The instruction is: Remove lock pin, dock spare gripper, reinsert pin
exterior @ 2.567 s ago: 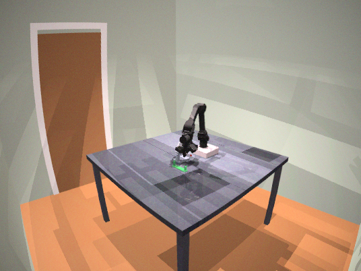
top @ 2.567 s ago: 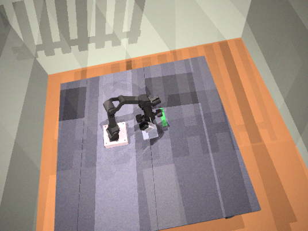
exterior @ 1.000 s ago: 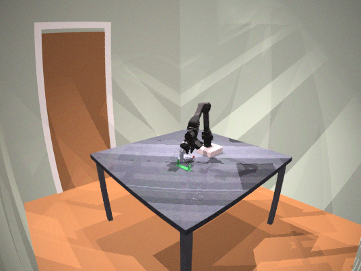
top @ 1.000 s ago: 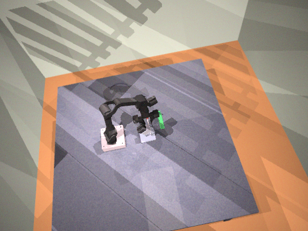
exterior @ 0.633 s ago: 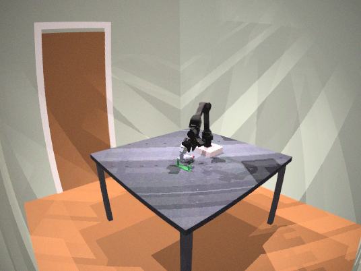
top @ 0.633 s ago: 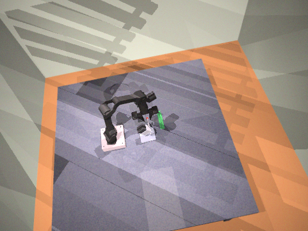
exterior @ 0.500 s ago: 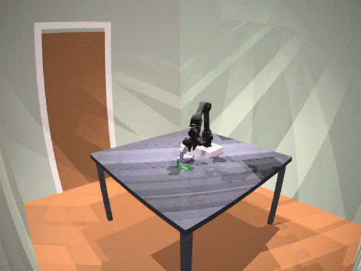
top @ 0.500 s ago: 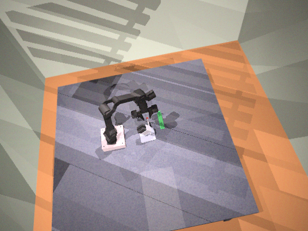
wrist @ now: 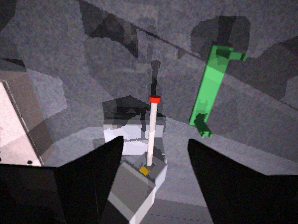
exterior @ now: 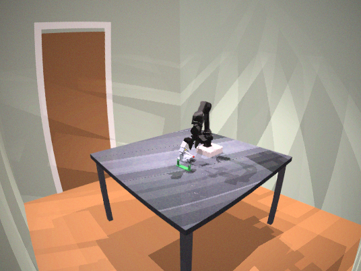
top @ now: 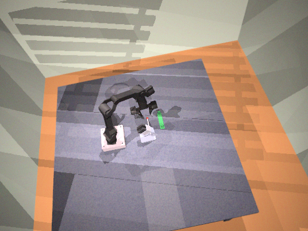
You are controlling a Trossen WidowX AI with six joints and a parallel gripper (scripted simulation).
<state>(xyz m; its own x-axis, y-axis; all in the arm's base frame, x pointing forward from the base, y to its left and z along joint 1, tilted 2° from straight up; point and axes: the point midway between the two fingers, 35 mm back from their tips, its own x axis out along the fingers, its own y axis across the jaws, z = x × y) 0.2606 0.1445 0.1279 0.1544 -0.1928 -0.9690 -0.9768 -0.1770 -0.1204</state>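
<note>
The white mount (top: 147,139) (exterior: 182,156) (wrist: 121,132) stands on the table with its pale socket block on top, which has a yellow mark. The white lock pin (top: 149,123) (wrist: 152,131) with a red head sticks far out of the block; how deep it sits is hidden. My gripper (top: 146,115) (wrist: 155,142) is open near the pin, one finger to each side in the wrist view, gripping nothing. A black part (top: 141,129) sits beside the socket in the top view; it may be the spare gripper, but I cannot tell for sure.
A green bar with raised ends (top: 161,120) (exterior: 184,166) (wrist: 211,87) lies just beside the mount, holding nothing visible. The arm's pale base (top: 122,144) (exterior: 211,152) (wrist: 15,135) stands on the mount's other side. The arm reaches over from there.
</note>
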